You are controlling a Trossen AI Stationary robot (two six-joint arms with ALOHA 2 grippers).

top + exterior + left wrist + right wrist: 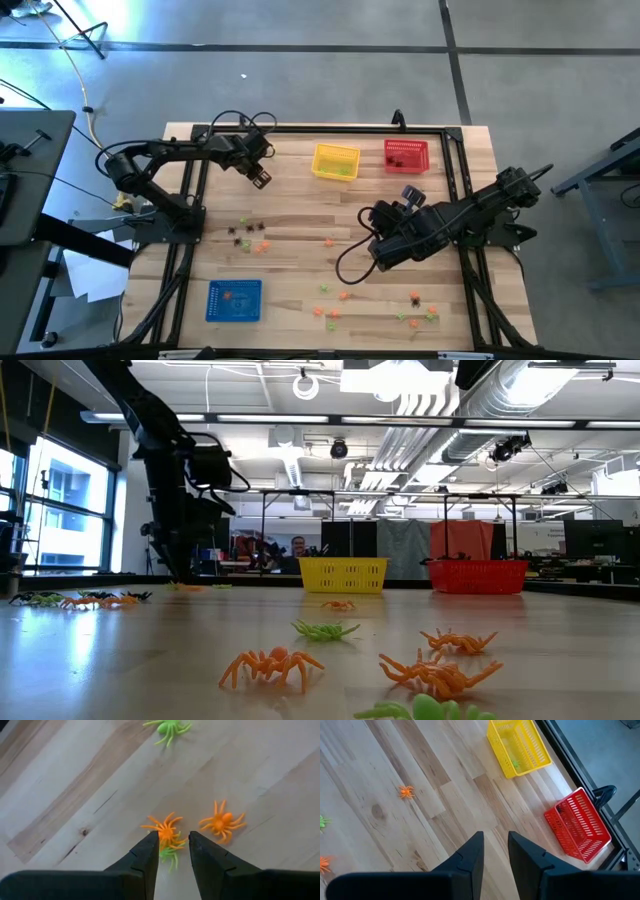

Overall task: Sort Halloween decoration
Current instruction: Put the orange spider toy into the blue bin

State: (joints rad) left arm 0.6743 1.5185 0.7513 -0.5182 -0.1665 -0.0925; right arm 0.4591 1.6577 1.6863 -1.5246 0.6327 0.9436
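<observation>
Nearest the front edge of the table point(300, 205), loose spiders point(270, 663) lay unsorted, orange and green, with more scattered mid-table. Further in, the left gripper point(172, 840) was set low over the wood, its claw narrow and holding nothing, the tips straddling an orange spider point(164, 831) that touched a green spider point(169, 854). In my judgement the risk lay there: closing on the pair could lift both colours together and spoil the sort, or pinch only a leg and flick the toy away. A second orange one point(222, 822) lay just beside them. The right gripper point(494, 837) hung high above the table, its claw likewise narrow and empty. Farthest back stood the yellow basket point(519, 747) and red basket point(577, 825). The left wrist view alone showed the touching pair; from overhead the gripper hid them. Only the overhead view showed the blue basket point(234, 300) near the front.
</observation>
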